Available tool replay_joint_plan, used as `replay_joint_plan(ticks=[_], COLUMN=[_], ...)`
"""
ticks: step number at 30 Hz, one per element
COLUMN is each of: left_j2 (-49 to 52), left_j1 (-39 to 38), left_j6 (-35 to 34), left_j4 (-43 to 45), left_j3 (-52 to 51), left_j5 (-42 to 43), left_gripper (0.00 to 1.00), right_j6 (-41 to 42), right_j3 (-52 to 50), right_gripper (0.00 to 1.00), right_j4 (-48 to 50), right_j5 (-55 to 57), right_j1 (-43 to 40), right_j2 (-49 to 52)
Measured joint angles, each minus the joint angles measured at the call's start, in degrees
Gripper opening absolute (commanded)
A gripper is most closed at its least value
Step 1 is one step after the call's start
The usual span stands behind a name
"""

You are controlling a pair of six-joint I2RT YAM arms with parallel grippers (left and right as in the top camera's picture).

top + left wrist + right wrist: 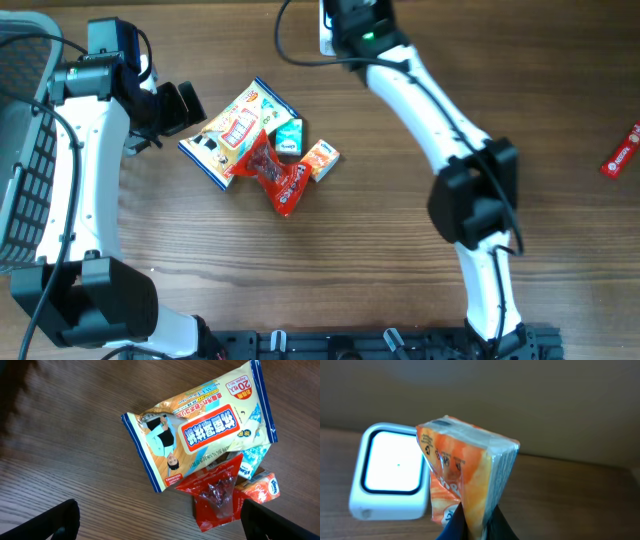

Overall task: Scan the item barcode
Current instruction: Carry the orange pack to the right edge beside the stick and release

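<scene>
Item: orange tissue pack [465, 470], which I judge light, soft and slick-wrapped. My right gripper [470, 529] clamps its lower corner, scanner [390, 472] just left. Left gripper [160, 522] gapes, empty.

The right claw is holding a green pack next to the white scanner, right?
Not green: the right wrist view shows the pack in the right claw is orange. It is next to the white scanner.

left arm [75, 170]: extended forward, wrist turned inward | left gripper [180, 104]: jaws spread wide | right arm [440, 120]: elbow bent, forearm stretched far forward | right gripper [470, 527]: jaws clamped on orange pack [465, 470]
</scene>
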Motion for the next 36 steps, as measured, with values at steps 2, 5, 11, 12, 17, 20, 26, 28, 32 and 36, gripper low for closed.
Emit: replay_joint_plan(ticks=[2, 5, 11, 12, 17, 20, 26, 28, 32, 36], left_j2=[0.0, 0.0, 0.0, 0.0, 0.0, 0.0, 0.0, 0.0, 0.0, 0.0], left_j1=[0.0, 0.0, 0.0, 0.0, 0.0, 0.0, 0.0, 0.0, 0.0, 0.0], left_j6=[0.0, 0.0, 0.0, 0.0, 0.0, 0.0, 0.0, 0.0, 0.0, 0.0], left_j4=[0.0, 0.0, 0.0, 0.0, 0.0, 0.0, 0.0, 0.0, 0.0, 0.0], left_j3=[0.0, 0.0, 0.0, 0.0, 0.0, 0.0, 0.0, 0.0, 0.0, 0.0], left_j5=[0.0, 0.0, 0.0, 0.0, 0.0, 0.0, 0.0, 0.0, 0.0, 0.0], left_gripper=[1.0, 1.0, 1.0, 1.0, 1.0, 1.0, 1.0, 1.0, 1.0, 1.0], right_j6=[2.3, 5.1, 7.4, 7.6, 11.8, 14.9, 19.4, 20.3, 20.9, 21.1], right_j3=[0.1, 0.6, 0.9, 0.9, 0.9, 0.5, -5.7, -8.5, -13.0, -17.6], right_gripper=[0.04, 0.04, 0.04, 0.04, 0.04, 0.04, 0.04, 0.04, 0.04, 0.04], right_j4=[-2.8, -7.8, -18.8, -19.6, -24.6, -26.0, -24.9, -23.5, -20.0, -16.1], right_j5=[-1.2, -2.7, -3.5, -3.4, -3.7, -4.9, -7.9, -8.2, -8.8, -8.8], right_j1=[-2.5, -7.5, -20.6, -22.5, -31.9, -37.4, -46.2, -48.2, -50.4, -51.4], right_j2=[-3.5, -6.6, -7.6, -7.6, -7.6, -7.6, -7.6, -7.6, -7.6, -7.6])
